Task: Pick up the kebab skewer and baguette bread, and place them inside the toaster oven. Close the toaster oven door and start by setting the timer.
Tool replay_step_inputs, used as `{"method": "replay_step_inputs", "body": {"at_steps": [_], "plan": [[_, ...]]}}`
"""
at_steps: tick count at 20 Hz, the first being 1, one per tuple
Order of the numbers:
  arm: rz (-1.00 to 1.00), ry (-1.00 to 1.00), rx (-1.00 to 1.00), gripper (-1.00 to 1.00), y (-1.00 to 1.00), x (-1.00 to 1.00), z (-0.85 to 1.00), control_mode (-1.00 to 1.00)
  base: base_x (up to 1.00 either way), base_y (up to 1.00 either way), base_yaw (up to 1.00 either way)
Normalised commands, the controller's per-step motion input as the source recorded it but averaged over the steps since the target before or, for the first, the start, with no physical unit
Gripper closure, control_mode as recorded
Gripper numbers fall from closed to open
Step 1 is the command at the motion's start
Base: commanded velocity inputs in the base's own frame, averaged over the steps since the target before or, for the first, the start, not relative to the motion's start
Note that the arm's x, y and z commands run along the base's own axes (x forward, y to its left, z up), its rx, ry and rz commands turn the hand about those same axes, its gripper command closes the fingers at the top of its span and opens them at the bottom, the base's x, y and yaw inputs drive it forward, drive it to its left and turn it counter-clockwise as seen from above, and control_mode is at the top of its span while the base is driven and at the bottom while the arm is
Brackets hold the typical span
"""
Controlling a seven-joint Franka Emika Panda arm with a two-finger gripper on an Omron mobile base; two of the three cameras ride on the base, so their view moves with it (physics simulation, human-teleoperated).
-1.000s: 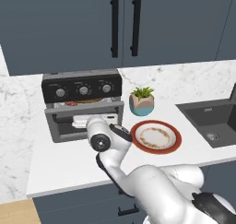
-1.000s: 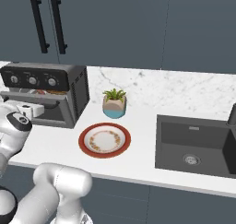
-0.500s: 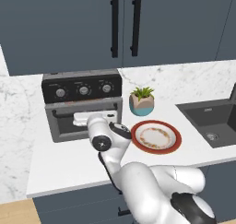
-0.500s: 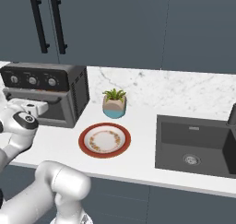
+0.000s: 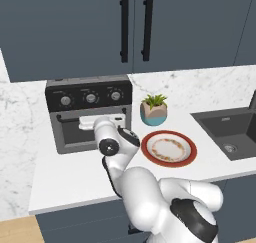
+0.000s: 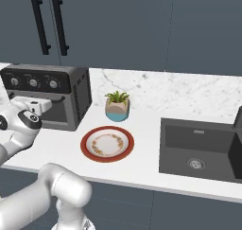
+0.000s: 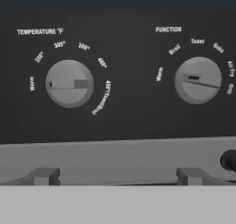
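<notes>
White counter (image 5: 75,182), toaster oven (image 5: 90,114) door shut, open tool (image 7: 118,176) facing temperature knob (image 7: 69,83), function knob (image 7: 197,80).

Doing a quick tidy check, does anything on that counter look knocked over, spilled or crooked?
Nothing stands out. The toaster oven sits square with its door shut, the potted plant stands upright, and the plate lies flat, with no spill.

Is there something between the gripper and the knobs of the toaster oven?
Nothing visible. In the hand view the temperature knob and function knob face the camera unobstructed; the gripper is at the toaster oven front.
</notes>
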Motion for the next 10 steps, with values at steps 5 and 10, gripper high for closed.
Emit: {"method": "replay_step_inputs", "body": {"at_steps": [5, 10], "plan": [[0.0, 0.0, 0.0, -1.0, 0.0, 0.08, 0.0, -1.0, 0.0, 0.0, 0.0], [0.0, 0.0, 0.0, -1.0, 0.0, 0.0, 0.0, -1.0, 0.0, 0.0, 0.0]]}}
